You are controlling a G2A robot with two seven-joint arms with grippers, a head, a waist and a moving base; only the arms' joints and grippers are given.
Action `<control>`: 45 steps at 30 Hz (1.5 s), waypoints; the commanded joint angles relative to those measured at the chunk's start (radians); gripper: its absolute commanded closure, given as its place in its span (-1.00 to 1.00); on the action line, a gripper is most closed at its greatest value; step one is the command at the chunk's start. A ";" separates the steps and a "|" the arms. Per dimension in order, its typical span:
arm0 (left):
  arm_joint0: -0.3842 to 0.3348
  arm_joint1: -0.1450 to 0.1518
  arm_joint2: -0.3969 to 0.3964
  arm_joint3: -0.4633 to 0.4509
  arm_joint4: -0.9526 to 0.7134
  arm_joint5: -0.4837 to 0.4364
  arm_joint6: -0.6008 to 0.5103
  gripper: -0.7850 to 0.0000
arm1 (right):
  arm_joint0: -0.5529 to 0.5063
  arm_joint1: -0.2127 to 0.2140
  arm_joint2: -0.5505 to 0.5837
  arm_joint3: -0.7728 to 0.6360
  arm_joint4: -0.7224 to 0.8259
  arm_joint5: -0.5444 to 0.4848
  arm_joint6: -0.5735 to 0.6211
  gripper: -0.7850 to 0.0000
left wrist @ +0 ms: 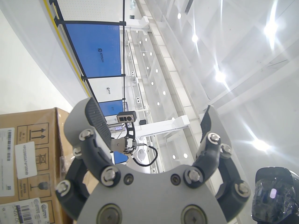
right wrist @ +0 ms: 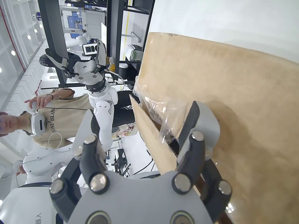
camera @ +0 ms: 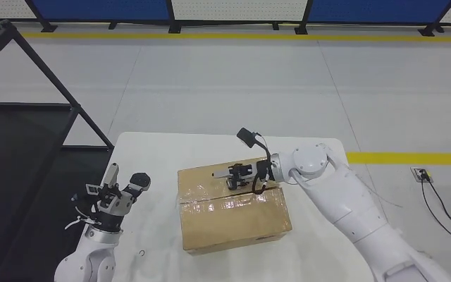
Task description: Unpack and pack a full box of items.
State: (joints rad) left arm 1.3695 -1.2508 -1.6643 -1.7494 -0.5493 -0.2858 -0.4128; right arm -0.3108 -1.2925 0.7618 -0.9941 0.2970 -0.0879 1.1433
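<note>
Cardboard box (camera: 232, 211) standing at the middle of the white bench (camera: 148, 151), its top flaps lying nearly closed along a seam that runs across the lid. In the right wrist view the box (right wrist: 233, 94) shows 1 flap edge (right wrist: 149, 136) raised slightly at this seam, with crumpled clear film (right wrist: 163, 108) bunched against it. The right hand (camera: 239, 176) lies over the far half of the lid. Seen from its own wrist, the right hand (right wrist: 144, 117) is spread wide and grasps nothing; 1 of its fingers (right wrist: 201, 122) rests against the lid surface, and the raised flap edge lies between the 2 fingers. The left hand (camera: 125, 178) is near the left edge of the bench, well apart from the box and pointing upward. From its own wrist the left hand (left wrist: 149, 108) is released and empty, with the side wall of the box (left wrist: 28, 141) beside it carrying white labels (left wrist: 25, 159). Beyond the bench, a yellow floor line (camera: 211, 35) runs before blue panels (camera: 99, 8)
</note>
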 commanded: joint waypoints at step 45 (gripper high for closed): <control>-0.048 0.009 0.007 0.070 0.005 0.047 -0.058 -1.00 | -0.167 0.054 0.167 -0.314 -0.063 -0.003 -0.047 1.00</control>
State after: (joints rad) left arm 1.3225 -1.2425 -1.6579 -1.6831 -0.5451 -0.2406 -0.4679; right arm -0.4707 -1.2390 0.9258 -1.2956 0.2292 -0.0818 1.0990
